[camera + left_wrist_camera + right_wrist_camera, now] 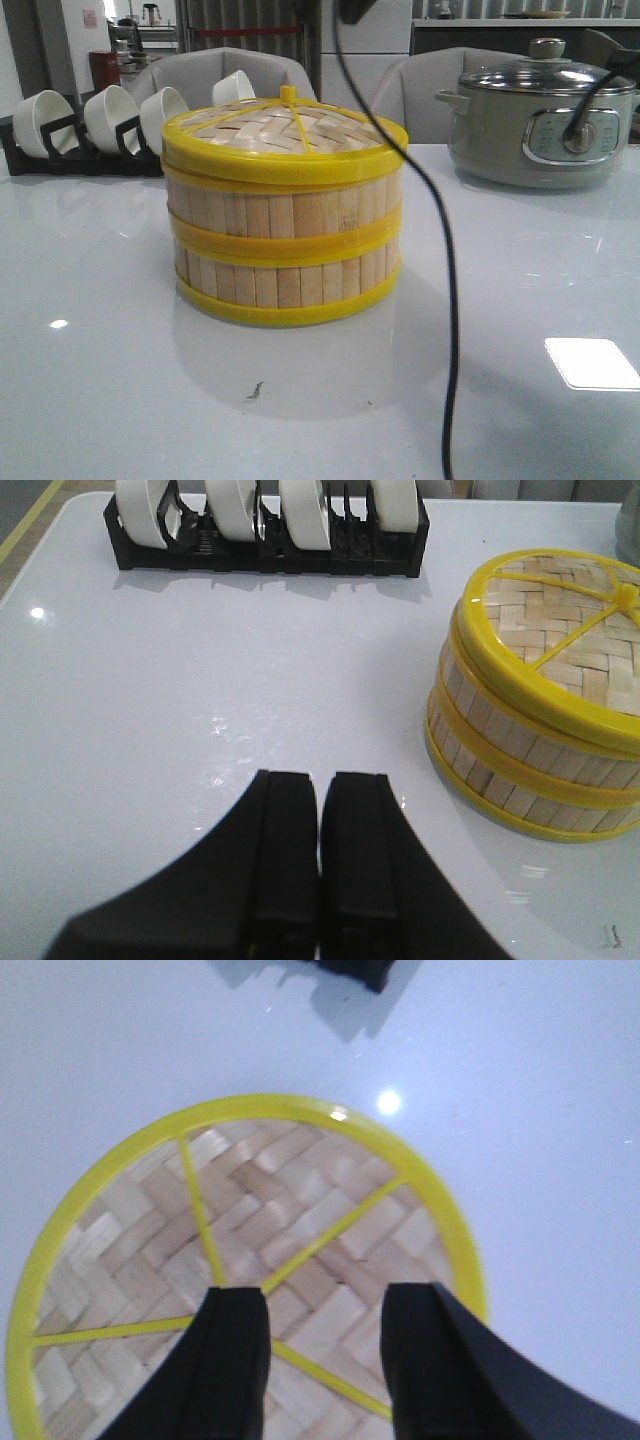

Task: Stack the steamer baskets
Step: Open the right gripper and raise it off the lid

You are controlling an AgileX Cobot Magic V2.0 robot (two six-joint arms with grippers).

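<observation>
Already we see the two round bamboo-slat steamer baskets with yellow rims [284, 238] stacked mid-counter under a flat woven yellow-rimmed lid [250, 1260]. Our right end effector [325, 1355] hangs directly above that lid, fingers apart. Our left end effector [318, 865], fingers together, sits well off to the stack's side.

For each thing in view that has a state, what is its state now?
Two round yellow-rimmed bamboo-slat steamer baskets: stacked.
Flat woven yellow-rimmed lid: on the stack, closed.
Grey electric pot: glass lid on.
White bowls: standing in the black rack.
Left end effector: shut, empty.
Right end effector: open above the lid.
</observation>
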